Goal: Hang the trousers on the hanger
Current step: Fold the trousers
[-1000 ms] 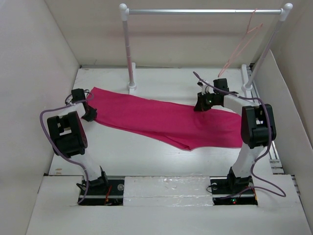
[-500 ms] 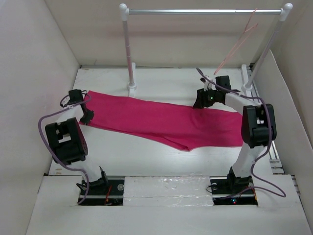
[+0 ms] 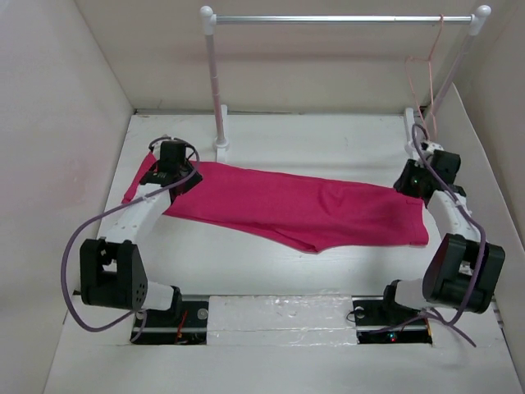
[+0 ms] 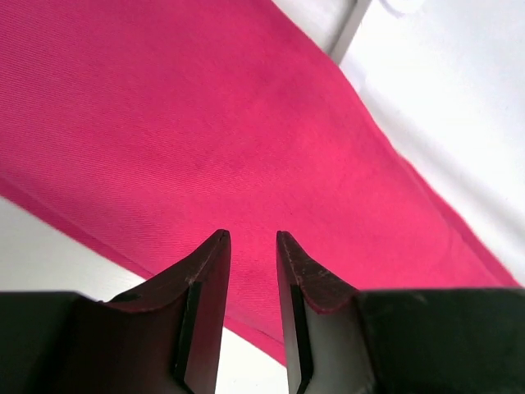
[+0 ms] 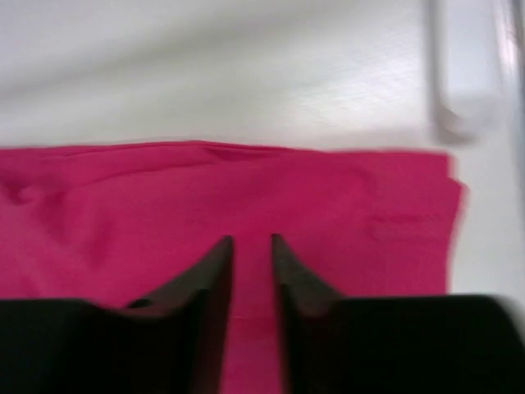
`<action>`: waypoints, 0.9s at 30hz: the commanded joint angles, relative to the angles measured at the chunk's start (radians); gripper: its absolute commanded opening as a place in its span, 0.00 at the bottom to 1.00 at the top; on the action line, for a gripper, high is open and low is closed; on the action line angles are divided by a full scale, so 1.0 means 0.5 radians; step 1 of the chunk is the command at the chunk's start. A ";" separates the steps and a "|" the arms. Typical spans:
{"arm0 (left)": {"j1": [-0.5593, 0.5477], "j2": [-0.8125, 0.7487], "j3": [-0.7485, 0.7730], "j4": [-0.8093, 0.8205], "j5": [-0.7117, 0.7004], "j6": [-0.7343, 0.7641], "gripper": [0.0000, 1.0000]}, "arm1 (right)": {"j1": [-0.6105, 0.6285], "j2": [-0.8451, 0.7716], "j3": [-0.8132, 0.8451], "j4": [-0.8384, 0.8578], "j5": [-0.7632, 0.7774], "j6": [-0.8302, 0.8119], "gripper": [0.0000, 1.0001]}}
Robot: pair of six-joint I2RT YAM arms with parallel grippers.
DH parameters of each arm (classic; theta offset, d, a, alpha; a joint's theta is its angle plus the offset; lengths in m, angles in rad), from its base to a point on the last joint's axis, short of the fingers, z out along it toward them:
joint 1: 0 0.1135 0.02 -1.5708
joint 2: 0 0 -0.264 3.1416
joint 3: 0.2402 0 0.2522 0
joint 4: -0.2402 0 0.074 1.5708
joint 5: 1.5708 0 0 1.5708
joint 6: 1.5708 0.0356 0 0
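A white table (image 3: 328, 135) boxed in by plain white walls fills the scene, with a silver rail (image 3: 340, 18) on two white posts standing across its far side. The trousers (image 3: 287, 205) lie flat on the table in front of the rail, spread lengthwise along it, one end near the foot of the rail's left post and the other end near the foot of its right post. The cloth is mostly smooth, with a few soft creases towards the right-post end.

The hanger (image 3: 431, 90) hangs by its hook from the rail, close to the right post, well apart from the trousers.

The left gripper (image 4: 250, 238) sits over the end of the trousers by the rail's left post. Its fingers stand a narrow gap apart with nothing between them, and pink cloth and some white table show below them. The right gripper (image 5: 252, 240) sits over the other end of the trousers, by the rail's right post. Its fingers also stand slightly apart and hold nothing. That view is blurred, so whether the tips touch the cloth cannot be told.
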 commanded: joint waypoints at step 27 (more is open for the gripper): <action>0.067 0.427 -0.091 0.408 0.168 -0.042 0.20 | -0.604 0.571 0.261 0.360 -0.171 -0.029 0.56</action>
